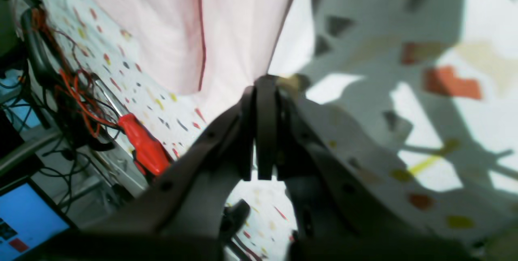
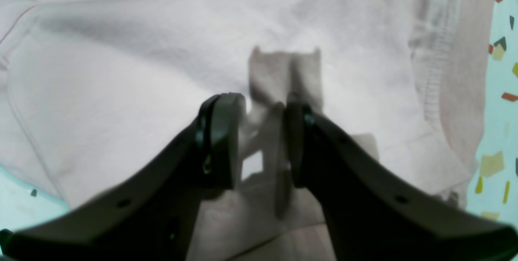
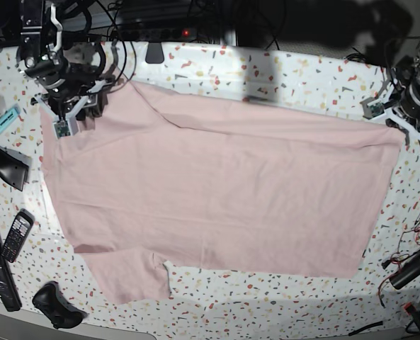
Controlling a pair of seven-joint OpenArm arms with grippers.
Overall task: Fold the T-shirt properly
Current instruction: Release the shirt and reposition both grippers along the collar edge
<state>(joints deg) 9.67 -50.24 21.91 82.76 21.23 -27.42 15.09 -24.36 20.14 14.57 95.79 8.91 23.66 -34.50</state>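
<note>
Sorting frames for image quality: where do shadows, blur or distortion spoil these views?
Left wrist view: hard shadows across the speckled terrazzo tabletop, close-up fingers blurred. Right wrist view: soft focus; fingers cast a shadow on the pale pink cotton T-shirt. Base view: wide-angle bending at edges, dark shadow along the top.

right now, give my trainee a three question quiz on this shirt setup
1. True or false: the left end effector is shut on the shirt.
2. The right end effector is: A) above the shirt, holding nothing B) holding a phone C) out of view.
3. Which shirt part lies at the base view's bottom left?

Key: 1 true. 2 A. 3 a sleeve.
</note>
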